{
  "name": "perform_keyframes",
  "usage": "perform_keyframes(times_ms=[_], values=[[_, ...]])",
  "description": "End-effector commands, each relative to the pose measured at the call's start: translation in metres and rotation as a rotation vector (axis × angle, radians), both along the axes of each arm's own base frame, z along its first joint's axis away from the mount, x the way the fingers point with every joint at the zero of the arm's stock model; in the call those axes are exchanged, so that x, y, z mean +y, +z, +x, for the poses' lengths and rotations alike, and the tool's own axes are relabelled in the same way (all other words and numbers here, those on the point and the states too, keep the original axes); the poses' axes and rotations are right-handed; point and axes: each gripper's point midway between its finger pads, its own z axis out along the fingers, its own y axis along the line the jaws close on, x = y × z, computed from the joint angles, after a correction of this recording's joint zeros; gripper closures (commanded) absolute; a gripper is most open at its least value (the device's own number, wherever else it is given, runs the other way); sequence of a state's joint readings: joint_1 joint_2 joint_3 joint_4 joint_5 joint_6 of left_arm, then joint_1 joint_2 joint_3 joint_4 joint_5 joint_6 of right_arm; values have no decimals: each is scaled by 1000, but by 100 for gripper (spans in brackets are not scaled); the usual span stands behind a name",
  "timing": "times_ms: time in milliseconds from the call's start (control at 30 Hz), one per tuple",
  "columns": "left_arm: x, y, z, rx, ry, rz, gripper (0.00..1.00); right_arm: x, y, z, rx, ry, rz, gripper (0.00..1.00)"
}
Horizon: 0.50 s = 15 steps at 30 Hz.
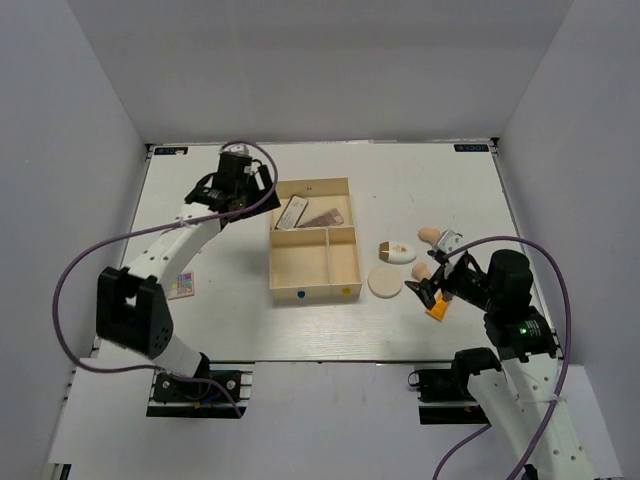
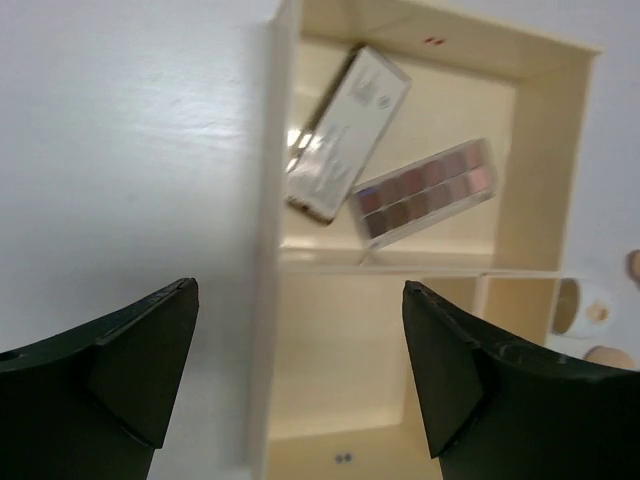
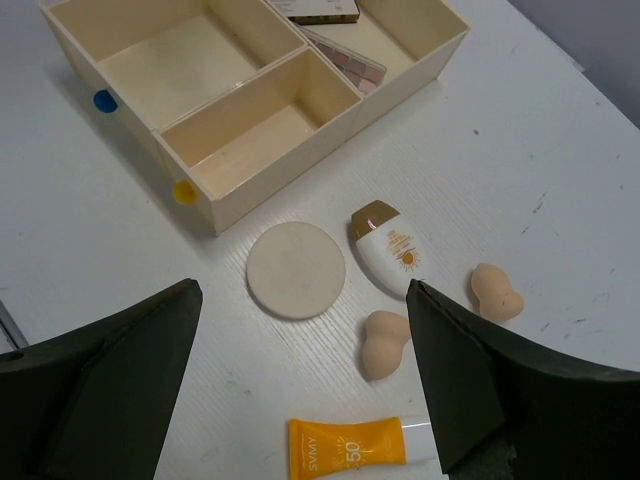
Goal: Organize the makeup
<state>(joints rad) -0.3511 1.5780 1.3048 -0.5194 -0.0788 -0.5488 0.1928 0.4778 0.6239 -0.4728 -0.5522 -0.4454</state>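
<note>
A brownish palette (image 1: pixel 322 217) and a cream flat box (image 1: pixel 291 212) lie in the back compartment of the cream tray (image 1: pixel 315 293). A multicoloured palette (image 1: pixel 181 285) lies on the table at the left. My left gripper (image 1: pixel 243 178) is open and empty over the tray's left wall (image 2: pixel 268 300); its view shows the brownish palette (image 2: pixel 425 190) and box (image 2: pixel 348 130). My right gripper (image 3: pixel 303 290) is open and empty above the round puff (image 3: pixel 296 270), white oval bottle (image 3: pixel 388 248), two peach sponges (image 3: pixel 384 343) (image 3: pixel 497 291) and orange tube (image 3: pixel 350 445).
The tray's two front compartments (image 3: pixel 175 60) (image 3: pixel 255 135) hold nothing. White walls enclose the table on three sides. The right arm's purple cable (image 1: pixel 545 250) loops over the table's right side; the left arm's cable (image 1: pixel 70 270) arcs over the left.
</note>
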Motion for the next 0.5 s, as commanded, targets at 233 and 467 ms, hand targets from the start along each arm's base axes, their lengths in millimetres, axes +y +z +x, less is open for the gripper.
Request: perform_keyframes(times_ms=[233,467], values=[[135,-20,-110,208,306,311,2,12,13,-13,7,77,37,11],[158,-52,-159,380,641,222,2,13,15,-20,-5,98,47,11]])
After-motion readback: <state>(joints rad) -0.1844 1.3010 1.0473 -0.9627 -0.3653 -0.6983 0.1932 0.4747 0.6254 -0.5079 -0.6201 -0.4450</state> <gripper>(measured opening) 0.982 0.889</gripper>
